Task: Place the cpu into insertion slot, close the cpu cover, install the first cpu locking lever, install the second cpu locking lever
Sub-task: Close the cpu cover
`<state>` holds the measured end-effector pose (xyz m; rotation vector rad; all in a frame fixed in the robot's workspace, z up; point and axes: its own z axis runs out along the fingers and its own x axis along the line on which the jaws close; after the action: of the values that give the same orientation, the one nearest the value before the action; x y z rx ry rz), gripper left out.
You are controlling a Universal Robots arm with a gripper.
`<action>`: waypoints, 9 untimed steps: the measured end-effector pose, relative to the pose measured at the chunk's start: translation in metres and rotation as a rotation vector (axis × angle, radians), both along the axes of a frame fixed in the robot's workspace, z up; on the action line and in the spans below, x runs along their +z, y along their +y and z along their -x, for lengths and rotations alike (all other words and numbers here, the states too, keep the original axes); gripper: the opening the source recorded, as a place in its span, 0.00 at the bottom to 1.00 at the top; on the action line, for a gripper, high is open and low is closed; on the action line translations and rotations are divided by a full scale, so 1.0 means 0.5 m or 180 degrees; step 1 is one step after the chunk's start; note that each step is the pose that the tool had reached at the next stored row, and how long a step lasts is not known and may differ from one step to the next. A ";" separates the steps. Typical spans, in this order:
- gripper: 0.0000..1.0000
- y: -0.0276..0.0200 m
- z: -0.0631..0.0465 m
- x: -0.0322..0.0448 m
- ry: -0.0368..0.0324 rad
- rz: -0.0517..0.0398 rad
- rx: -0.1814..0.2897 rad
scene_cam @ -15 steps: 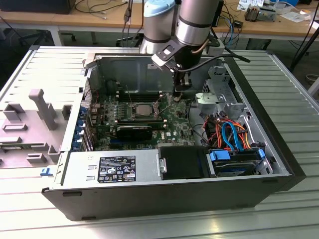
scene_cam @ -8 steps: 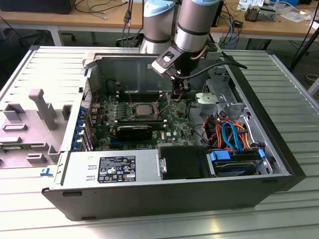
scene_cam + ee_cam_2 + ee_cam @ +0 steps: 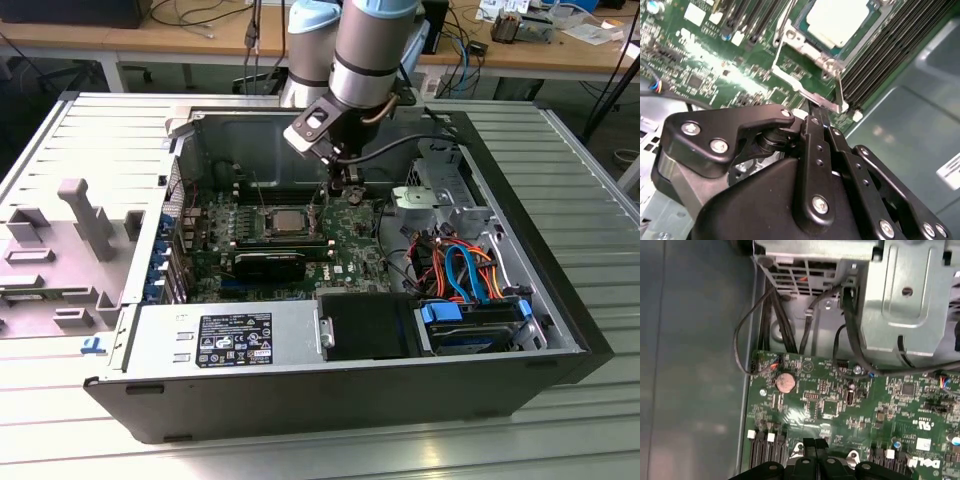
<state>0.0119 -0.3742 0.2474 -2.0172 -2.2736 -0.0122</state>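
Observation:
The cpu (image 3: 285, 221) (image 3: 837, 20) lies flat in the insertion slot (image 3: 264, 223) on the green board, its silver top showing. The cpu cover (image 3: 807, 50) is down around it, framing the chip through its window. A thin metal locking lever (image 3: 837, 105) stands raised from the socket's edge. My gripper (image 3: 340, 188) (image 3: 813, 111) hangs low inside the case, just beside the socket on the exterior view's right. Its black fingers (image 3: 815, 445) are pressed together, shut on nothing, and the tips sit right at the lever's free end.
Black memory slots (image 3: 885, 55) flank the socket. A black expansion card (image 3: 270, 265) lies nearer the camera, with the power supply (image 3: 225, 335) in front. The drive cage (image 3: 440, 190) and coloured cables (image 3: 460, 265) crowd the exterior view's right. A coin battery (image 3: 785, 382) sits on the board.

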 end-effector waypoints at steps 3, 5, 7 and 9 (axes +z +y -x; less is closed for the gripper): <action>0.11 -0.0004 0.021 -0.002 0.0000 0.0000 0.0000; 0.11 -0.0005 0.032 -0.003 0.0000 0.0000 0.0000; 0.11 -0.0005 0.043 -0.006 -0.0001 0.0000 0.0000; 0.11 -0.0004 0.049 -0.008 0.0000 0.0000 0.0000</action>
<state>-0.0126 -0.3744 0.2434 -2.0172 -2.2737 -0.0123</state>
